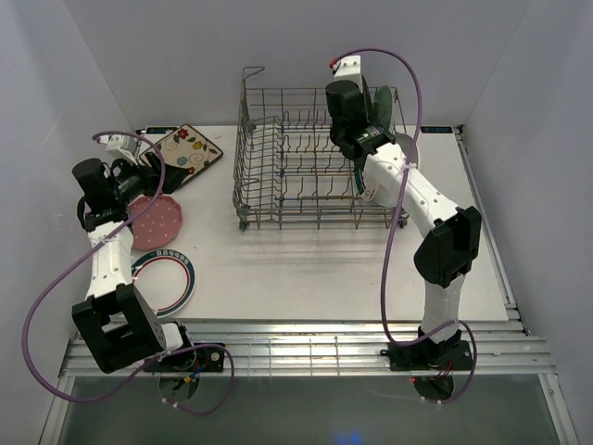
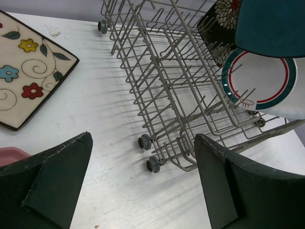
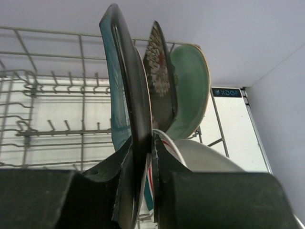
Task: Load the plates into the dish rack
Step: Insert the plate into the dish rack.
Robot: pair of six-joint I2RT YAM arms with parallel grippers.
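From above, the dish rack (image 1: 315, 158) stands at the middle of the white table (image 1: 306, 269), and the right arm (image 1: 408, 185) reaches into its right end, where the mint round plate (image 1: 383, 100) stands on edge; the fingers themselves are hidden under the wrist here. Off to the left, well apart from the rack, lie the cream floral square plate (image 1: 188, 153), the pink dotted plate (image 1: 156, 222) and a green-rimmed white round plate (image 1: 167, 283), with the left gripper (image 1: 139, 174) just beside the cream and pink ones. In the left wrist view that pincer stands wide, nothing between its dark fingers (image 2: 52, 186). The rack's near corner lies straight ahead of the gap, the cream plate sits up and to the left, and a sliver of pink shows at the left edge. At the rack's far end are the teal square plate (image 2: 271, 26), the black floral square plate (image 2: 221, 24) and a second green-rimmed round plate (image 2: 259, 78). In the right wrist view the right gripper (image 3: 143, 157) is narrowed onto the teal plate's lower edge. The plate rises upright from between the fingers, over the rack's tines. Close behind it stand the black floral plate and then the mint one, and the second green-rimmed plate peeps out low beside the right finger.
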